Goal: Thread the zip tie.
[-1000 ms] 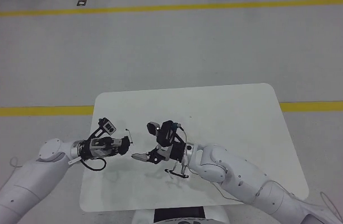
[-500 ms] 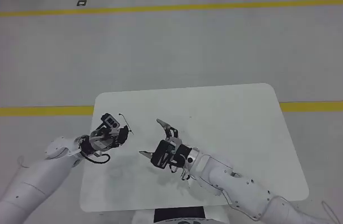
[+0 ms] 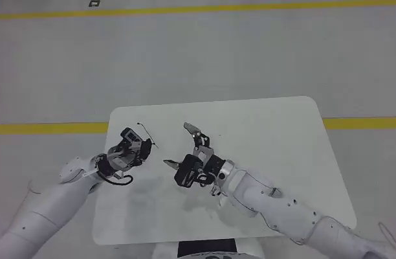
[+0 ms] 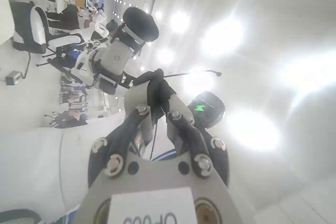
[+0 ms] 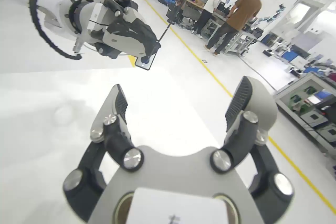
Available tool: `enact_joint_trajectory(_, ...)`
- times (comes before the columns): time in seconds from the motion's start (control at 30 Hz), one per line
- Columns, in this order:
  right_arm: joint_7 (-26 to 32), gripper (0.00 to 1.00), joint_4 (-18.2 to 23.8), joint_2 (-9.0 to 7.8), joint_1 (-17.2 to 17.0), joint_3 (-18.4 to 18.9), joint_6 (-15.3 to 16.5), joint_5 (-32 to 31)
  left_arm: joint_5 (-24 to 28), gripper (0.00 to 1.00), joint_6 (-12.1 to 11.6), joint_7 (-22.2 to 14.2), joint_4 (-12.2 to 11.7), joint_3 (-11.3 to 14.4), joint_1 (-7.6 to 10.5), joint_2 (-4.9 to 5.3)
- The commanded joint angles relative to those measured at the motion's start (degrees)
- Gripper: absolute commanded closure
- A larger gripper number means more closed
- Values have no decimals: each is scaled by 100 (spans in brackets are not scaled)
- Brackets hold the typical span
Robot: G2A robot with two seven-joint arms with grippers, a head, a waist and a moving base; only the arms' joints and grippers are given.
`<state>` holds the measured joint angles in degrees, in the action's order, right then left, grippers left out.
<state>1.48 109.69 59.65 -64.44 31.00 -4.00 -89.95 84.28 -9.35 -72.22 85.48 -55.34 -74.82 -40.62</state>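
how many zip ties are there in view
1. The zip tie is clamped in the left gripper, its free end sticking out above the left side of the table. Others may lie hidden beneath the arms.

White table [image 3: 275, 142] (yellow floor lines [image 3: 43, 128])

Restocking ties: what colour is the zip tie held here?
The zip tie is black, clearest in the left wrist view.
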Motion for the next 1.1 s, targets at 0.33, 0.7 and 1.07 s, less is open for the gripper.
enact_joint_trajectory(0.33,-206,0,-90,-549,1315,-1565,-1548,0,356,100,74,284,121,136,114,-233)
enact_joint_trajectory(0.7,-643,0,-226,-563,1423,-1381,-1548,0,567,100,318,543,317,14,-77,-389)
enact_joint_trajectory(1.07,-696,0,-171,-627,1607,-1491,-1548,0,515,100,330,685,262,-199,-148,-608)
